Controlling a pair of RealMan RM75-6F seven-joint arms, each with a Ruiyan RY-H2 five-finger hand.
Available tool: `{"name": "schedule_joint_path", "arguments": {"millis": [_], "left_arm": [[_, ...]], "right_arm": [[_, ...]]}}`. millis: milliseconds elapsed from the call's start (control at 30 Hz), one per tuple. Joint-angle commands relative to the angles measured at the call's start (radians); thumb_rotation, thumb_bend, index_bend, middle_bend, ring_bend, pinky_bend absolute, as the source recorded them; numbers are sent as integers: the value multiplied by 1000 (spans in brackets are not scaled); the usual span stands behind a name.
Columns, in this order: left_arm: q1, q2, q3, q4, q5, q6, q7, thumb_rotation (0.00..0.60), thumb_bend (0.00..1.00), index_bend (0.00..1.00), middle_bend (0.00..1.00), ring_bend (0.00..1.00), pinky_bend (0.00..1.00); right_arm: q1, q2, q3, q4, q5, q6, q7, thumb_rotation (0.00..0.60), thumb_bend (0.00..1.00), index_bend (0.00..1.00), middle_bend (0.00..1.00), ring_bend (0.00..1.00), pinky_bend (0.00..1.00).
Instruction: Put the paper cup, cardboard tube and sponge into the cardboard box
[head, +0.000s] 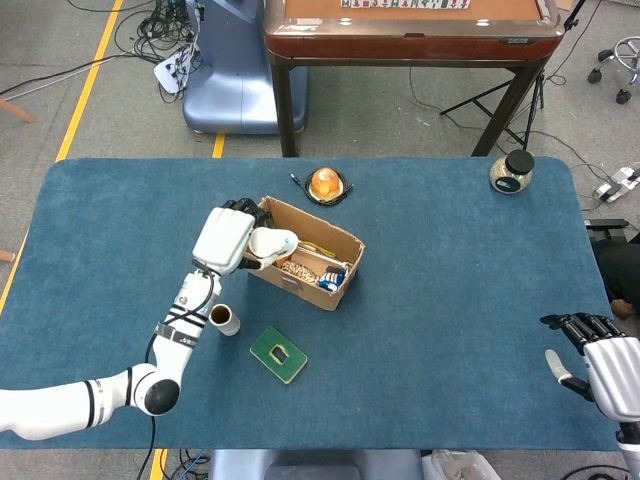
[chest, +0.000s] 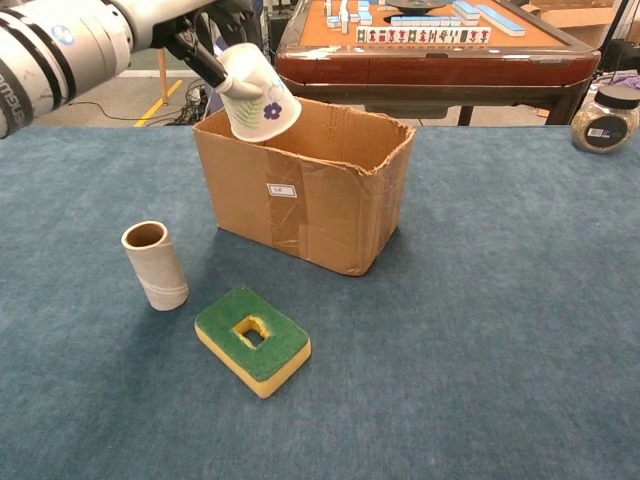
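Holding the paper cup (chest: 257, 92) in my left hand (head: 232, 235), I have my fingers clamped on its side, and the cup is tilted with its mouth turned down and toward the cardboard box (chest: 303, 183). In the chest view the cup hangs over the box's 10 o'clock corner, its rim level with the top edge of the near wall. In the head view the cup (head: 272, 243) lies above the left end of the box (head: 305, 290), which already contains a yellow object, a blue object and some pale material that I cannot identify.

The cardboard tube (chest: 154, 265) stands upright on the blue table cover (chest: 480, 330), at about 8 o'clock from the box and apart from it. The sponge (chest: 252, 339), green on top with a yellow base and a hole through its middle, lies flat at about 6 o'clock from the box, near the tube but not touching it.

My right hand (head: 602, 366) is held above the 4 o'clock corner of the table, fingers apart and holding nothing.

A round orange object (head: 326, 182) sits just beyond the box at 12 o'clock, and a dark-lidded jar (head: 512, 171) stands at the 2 o'clock corner.
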Motion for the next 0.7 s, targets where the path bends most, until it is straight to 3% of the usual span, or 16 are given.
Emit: {"name": "schedule_joint_path", "arguments": {"millis": [33, 133, 233, 333, 500, 700], "left_arm": [[-17, 10, 13, -1, -84, -59, 38, 600, 225, 373, 331, 254, 328], [-30, 24, 15, -12, -160, -86, 77, 600, 151, 240, 130, 198, 328], [-33, 34, 18, -26, -198, -83, 89, 600, 119, 79, 18, 172, 328], [-29, 49, 23, -49, -205, -71, 88, 600, 113, 2, 0, 169, 328], [-16, 87, 28, -123, -202, -30, 96, 600, 112, 0, 0, 169, 328], [24, 193, 59, -301, -256, 18, 144, 600, 112, 25, 31, 169, 328]], "right_arm": [[0, 0, 1, 0, 2, 0, 1, 600, 383, 343, 414, 335, 370], [1, 1, 3, 0, 4, 0, 2, 600, 383, 343, 414, 335, 371], [2, 2, 4, 0, 5, -1, 1, 600, 384, 343, 414, 335, 370], [2, 1, 4, -1, 6, -2, 0, 600, 383, 343, 415, 335, 371], [5, 2, 1, -6, 8, -13, -4, 600, 383, 343, 415, 335, 370], [3, 1, 0, -5, 6, -9, -6, 600, 383, 343, 415, 335, 370]]}}
